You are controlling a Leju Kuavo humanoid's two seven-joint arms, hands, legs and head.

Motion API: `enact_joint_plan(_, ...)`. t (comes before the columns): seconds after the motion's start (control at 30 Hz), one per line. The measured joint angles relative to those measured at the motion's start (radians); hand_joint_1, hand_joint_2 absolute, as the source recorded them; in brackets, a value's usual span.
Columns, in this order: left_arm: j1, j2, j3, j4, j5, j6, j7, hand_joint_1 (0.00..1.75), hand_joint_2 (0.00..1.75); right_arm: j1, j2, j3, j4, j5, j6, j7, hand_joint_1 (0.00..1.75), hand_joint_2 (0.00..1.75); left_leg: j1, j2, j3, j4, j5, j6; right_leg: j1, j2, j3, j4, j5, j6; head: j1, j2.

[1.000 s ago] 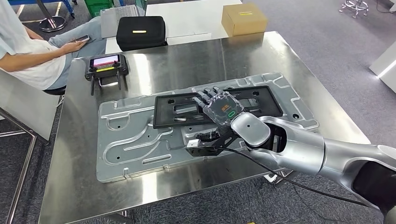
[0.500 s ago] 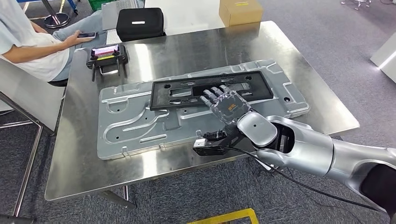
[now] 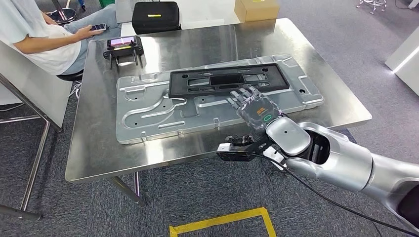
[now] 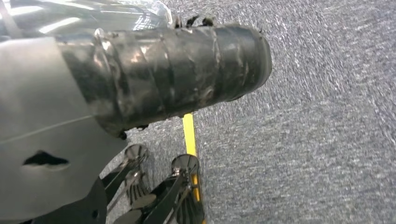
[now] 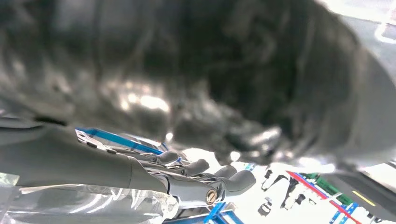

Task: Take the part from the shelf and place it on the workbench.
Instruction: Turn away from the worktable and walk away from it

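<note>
With the part (image 3: 227, 82) lying on the workbench (image 3: 197, 47) just beyond its fingertips, the right hand (image 3: 254, 109) holds nothing, fingers extended and slightly apart. Placement appears complete; the next move calls for drawing the arm clear.

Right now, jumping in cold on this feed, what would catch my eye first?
The robot's right hand, fingers spread, hovers over the near edge of a big stamped metal panel lying flat on the steel workbench. A black plastic frame lies on the panel's far side. At the far left corner, a person sits with a phone, beside a handheld controller on the bench.
</note>
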Motion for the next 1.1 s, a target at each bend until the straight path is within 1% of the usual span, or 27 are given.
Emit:
enact_joint_plan(0.03, 0.0, 0.0, 0.0, 0.0, 0.0, 0.0, 0.0, 0.0, 0.0, 0.003, -0.003, -0.01, -0.006, 0.001, 0.001, 0.0, 0.0, 0.0, -0.001, -0.001, -0.007, 0.006, 0.006, -0.005, 0.003, 0.001, 0.032, -0.054, -0.015, -0.004, 0.0, 0.0)
enact_joint_plan(0.07, -0.001, 0.0, 0.0, 0.0, 0.0, 0.0, -0.001, 0.0, 0.0, 0.005, -0.005, -0.018, -0.011, 0.001, 0.001, 0.0, 0.0, 0.0, -0.003, -0.001, -0.012, 0.008, 0.013, -0.01, 0.007, 0.001, 0.048, -0.085, -0.029, -0.009, 0.0, 0.0)
enact_joint_plan(0.13, 0.0, 0.0, 0.0, 0.0, 0.001, 0.0, -0.001, 0.0, 0.0, 0.011, -0.008, -0.028, -0.017, 0.001, 0.002, 0.0, 0.0, 0.0, -0.002, -0.003, -0.018, 0.008, 0.023, -0.022, 0.006, -0.002, 0.037, -0.096, -0.019, -0.023, 0.0, 0.0)
enact_joint_plan(0.17, 0.0, 0.001, 0.0, 0.0, 0.001, 0.0, -0.001, 0.0, 0.0, 0.013, -0.009, -0.03, -0.02, 0.001, 0.002, 0.0, 0.0, 0.0, -0.001, -0.005, -0.027, 0.017, 0.009, -0.028, 0.004, -0.004, 0.027, -0.097, -0.008, -0.031, 0.0, 0.0)
enact_joint_plan(0.2, 0.0, 0.001, 0.0, 0.0, 0.001, 0.0, -0.001, 0.0, 0.0, 0.015, -0.009, -0.031, -0.023, 0.001, 0.002, 0.0, 0.0, 0.0, 0.0, -0.006, -0.039, 0.042, -0.024, -0.033, 0.001, -0.005, 0.016, -0.098, 0.003, -0.04, -0.002, 0.0)
enact_joint_plan(0.23, 0.0, 0.001, 0.0, 0.0, 0.001, 0.0, -0.001, 0.0, 0.0, 0.016, -0.009, -0.033, -0.026, 0.001, 0.002, -0.001, 0.0, 0.0, 0.003, -0.006, -0.054, 0.085, -0.073, -0.039, 0.0, -0.006, 0.004, -0.098, 0.015, -0.046, -0.003, 0.0)
enact_joint_plan(0.3, 0.0, 0.001, 0.0, 0.0, 0.001, 0.0, -0.001, 0.0, 0.0, 0.019, -0.009, -0.04, -0.031, 0.001, 0.002, -0.001, 0.0, 0.0, 0.006, -0.006, -0.085, 0.209, -0.165, -0.047, 0.0, -0.006, -0.025, -0.097, 0.038, -0.052, -0.005, 0.0)
enact_joint_plan(0.33, 0.0, 0.001, 0.0, 0.0, 0.001, 0.0, -0.001, 0.0, 0.0, 0.02, -0.009, -0.042, -0.032, 0.001, 0.003, -0.001, 0.0, 0.0, 0.007, -0.006, -0.09, 0.261, -0.18, -0.049, 0.0, -0.007, -0.04, -0.095, 0.049, -0.051, -0.004, 0.0)
enact_joint_plan(0.37, 0.0, 0.002, 0.0, 0.0, 0.001, 0.0, -0.001, 0.0, 0.0, 0.023, -0.01, -0.044, -0.033, 0.001, 0.003, -0.001, 0.0, 0.0, 0.008, -0.006, -0.083, 0.288, -0.172, -0.05, 0.0, -0.007, -0.055, -0.093, 0.059, -0.05, -0.005, 0.0)
enact_joint_plan(0.4, 0.0, 0.002, 0.0, 0.0, 0.001, 0.0, -0.001, 0.0, 0.0, 0.026, -0.01, -0.045, -0.034, 0.002, 0.004, -0.001, 0.0, 0.0, 0.009, -0.006, -0.06, 0.281, -0.146, -0.05, 0.0, -0.007, -0.069, -0.092, 0.069, -0.049, -0.004, 0.0)
enact_joint_plan(0.43, 0.0, 0.002, 0.0, 0.0, 0.002, 0.0, 0.0, 0.0, 0.0, 0.028, -0.01, -0.045, -0.036, 0.002, 0.004, -0.001, 0.0, 0.0, 0.009, -0.006, -0.021, 0.242, -0.114, -0.047, 0.001, -0.008, -0.082, -0.09, 0.078, -0.047, -0.005, 0.0)
enact_joint_plan(0.47, 0.0, 0.002, 0.0, 0.0, 0.002, 0.0, 0.0, 0.0, 0.0, 0.03, -0.01, -0.047, -0.039, 0.003, 0.005, -0.001, 0.0, 0.0, 0.009, -0.007, 0.032, 0.176, -0.096, -0.042, 0.001, -0.008, -0.092, -0.089, 0.087, -0.045, -0.005, 0.0)
enact_joint_plan(0.53, 0.0, 0.002, 0.0, 0.0, 0.004, 0.0, 0.002, 0.0, 0.0, 0.032, -0.014, -0.054, -0.047, 0.006, 0.007, -0.001, 0.0, 0.0, 0.004, -0.008, 0.133, 0.031, -0.102, -0.031, 0.002, -0.008, -0.103, -0.09, 0.105, -0.036, -0.004, 0.0)
enact_joint_plan(0.57, -0.001, 0.002, 0.0, 0.0, 0.005, 0.0, 0.002, 0.0, 0.0, 0.033, -0.015, -0.058, -0.05, 0.008, 0.008, -0.001, 0.0, 0.0, 0.001, -0.009, 0.158, -0.014, -0.114, -0.025, 0.002, -0.01, -0.104, -0.093, 0.115, -0.03, -0.004, 0.0)
enact_joint_plan(0.6, -0.001, 0.002, 0.0, 0.0, 0.007, 0.0, 0.003, 0.0, 0.0, 0.034, -0.017, -0.061, -0.052, 0.01, 0.009, -0.001, 0.0, 0.0, -0.002, -0.009, 0.166, -0.036, -0.116, -0.02, 0.001, -0.011, -0.104, -0.099, 0.126, -0.023, -0.005, 0.0)
enact_joint_plan(0.67, -0.001, 0.002, 0.0, 0.0, 0.009, 0.0, 0.003, 0.0, 0.0, 0.041, -0.019, -0.064, -0.055, 0.012, 0.013, -0.001, 0.0, 0.0, 0.0, -0.008, 0.151, -0.047, -0.093, -0.009, 0.0, -0.011, -0.11, -0.109, 0.137, -0.013, -0.005, 0.0)
enact_joint_plan(0.7, -0.001, 0.001, 0.0, 0.0, 0.009, 0.0, 0.003, 0.0, 0.0, 0.045, -0.02, -0.065, -0.056, 0.013, 0.015, -0.001, 0.0, 0.0, 0.002, -0.005, 0.143, -0.053, -0.078, -0.001, 0.0, -0.009, -0.118, -0.099, 0.116, -0.01, -0.005, 0.0)
enact_joint_plan(0.73, 0.0, 0.001, 0.0, 0.0, 0.009, 0.0, 0.003, 0.0, 0.0, 0.048, -0.022, -0.067, -0.057, 0.013, 0.017, -0.001, 0.0, 0.0, 0.004, -0.003, 0.132, -0.058, -0.063, 0.005, 0.0, -0.007, -0.131, -0.069, 0.076, -0.009, -0.004, 0.0)
enact_joint_plan(0.8, 0.002, 0.001, 0.0, -0.001, 0.009, 0.0, 0.003, 0.0, 0.0, 0.054, -0.026, -0.072, -0.06, 0.014, 0.019, -0.001, 0.0, 0.0, 0.004, 0.0, 0.105, -0.058, -0.039, 0.013, 0.0, -0.004, -0.16, 0.043, -0.034, -0.007, -0.001, 0.0)
enact_joint_plan(0.83, 0.003, 0.001, 0.0, -0.001, 0.009, 0.0, 0.002, 0.0, 0.0, 0.056, -0.027, -0.074, -0.062, 0.015, 0.019, -0.001, 0.0, 0.0, 0.003, 0.001, 0.089, -0.056, -0.028, 0.014, -0.001, -0.004, -0.168, 0.105, -0.066, -0.004, 0.0, 0.0)
enact_joint_plan(0.87, 0.003, 0.001, 0.0, -0.001, 0.009, 0.0, 0.003, 0.0, 0.0, 0.059, -0.028, -0.076, -0.064, 0.015, 0.019, -0.001, 0.0, 0.0, 0.002, 0.002, 0.073, -0.052, -0.017, 0.013, -0.001, -0.003, -0.167, 0.15, -0.072, -0.001, 0.001, 0.0)
enact_joint_plan(0.9, 0.003, 0.001, 0.0, -0.002, 0.009, 0.0, 0.003, 0.0, 0.0, 0.063, -0.028, -0.077, -0.066, 0.015, 0.019, -0.001, 0.0, 0.0, 0.002, 0.002, 0.055, -0.046, -0.008, 0.012, -0.003, -0.003, -0.155, 0.17, -0.054, 0.002, 0.001, 0.0)
enact_joint_plan(0.93, 0.003, 0.001, 0.0, -0.002, 0.009, 0.0, 0.003, 0.0, 0.0, 0.066, -0.028, -0.078, -0.068, 0.015, 0.018, -0.001, 0.0, 0.0, 0.003, 0.002, 0.036, -0.037, 0.0, 0.009, -0.005, -0.003, -0.128, 0.157, -0.022, 0.005, 0.001, 0.0)
enact_joint_plan(0.97, 0.002, 0.001, 0.0, -0.003, 0.009, 0.0, 0.004, 0.0, 0.0, 0.069, -0.029, -0.08, -0.07, 0.015, 0.016, -0.001, 0.0, 0.0, 0.004, 0.002, 0.017, -0.025, 0.006, 0.006, -0.008, -0.003, -0.085, 0.11, 0.004, 0.008, 0.001, 0.0)
enact_joint_plan(1.03, 0.002, 0.001, 0.0, -0.004, 0.009, 0.0, 0.005, 0.0, 0.0, 0.075, -0.031, -0.091, -0.074, 0.015, 0.011, -0.001, 0.0, 0.0, 0.003, 0.0, -0.014, -0.003, 0.016, -0.005, -0.007, -0.002, 0.003, -0.013, 0.002, 0.008, 0.001, 0.0)
enact_joint_plan(1.07, 0.002, 0.001, 0.0, -0.004, 0.009, 0.0, 0.005, 0.0, 0.0, 0.079, -0.032, -0.099, -0.077, 0.015, 0.007, -0.001, 0.0, 0.0, 0.002, -0.001, -0.024, 0.004, 0.024, -0.011, -0.005, -0.001, 0.027, -0.058, -0.012, 0.003, 0.001, 0.0)
enact_joint_plan(1.1, 0.002, 0.001, 0.0, -0.005, 0.009, 0.0, 0.005, 0.0, 0.0, 0.084, -0.034, -0.109, -0.08, 0.015, 0.004, -0.001, 0.0, 0.0, 0.0, -0.002, -0.031, 0.006, 0.032, -0.016, -0.001, 0.0, 0.032, -0.078, -0.022, -0.003, 0.001, 0.0)
